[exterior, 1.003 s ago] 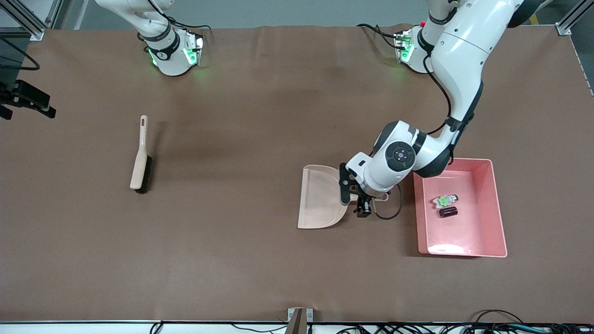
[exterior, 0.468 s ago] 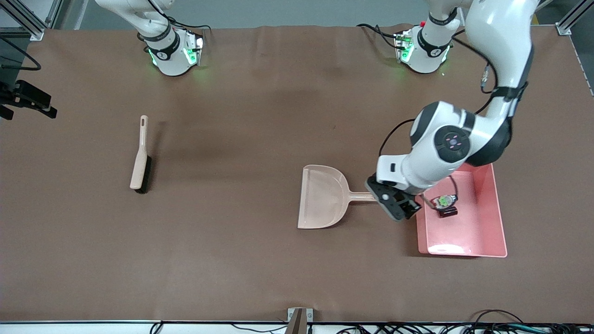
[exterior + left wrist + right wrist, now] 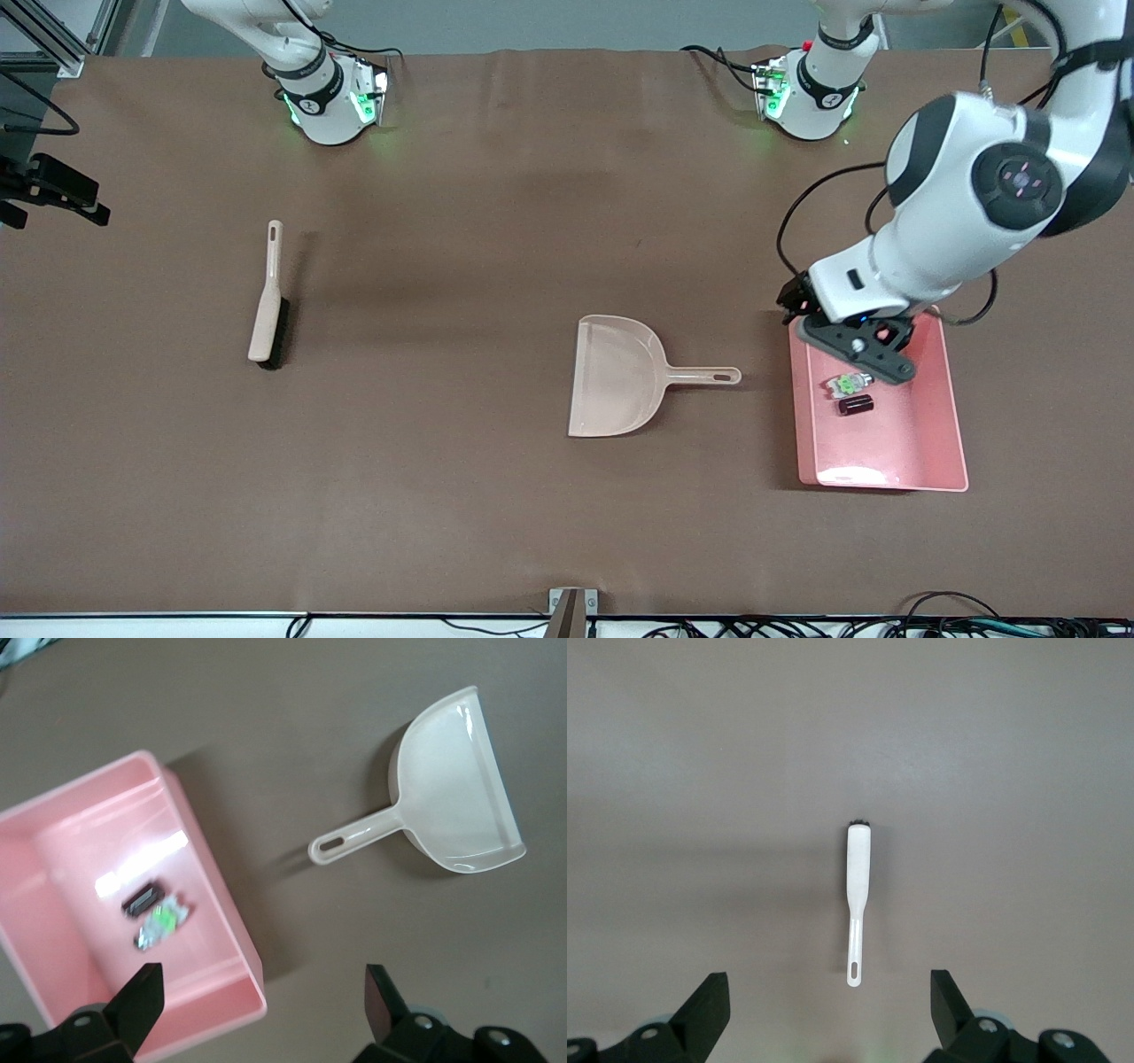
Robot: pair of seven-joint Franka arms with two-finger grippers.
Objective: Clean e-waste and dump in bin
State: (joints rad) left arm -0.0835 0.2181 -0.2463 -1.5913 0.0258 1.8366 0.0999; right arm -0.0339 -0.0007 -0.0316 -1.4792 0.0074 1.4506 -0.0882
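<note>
The pink bin sits toward the left arm's end of the table. In it lie the e-waste pieces: the white component with green marks and the dark maroon cylinder beside it. My left gripper is open and empty, up in the air over the bin's corner nearest the left arm's base. In the left wrist view the bin, the white component and the cylinder show below. My right gripper is open and empty, high over the table.
The beige dustpan lies empty on the table beside the bin, handle toward it; it shows in the left wrist view. A beige brush with black bristles lies toward the right arm's end, seen below the right wrist.
My left gripper has risen and moved from the dustpan to over the bin. The dustpan stays on the table. The right arm has not moved.
</note>
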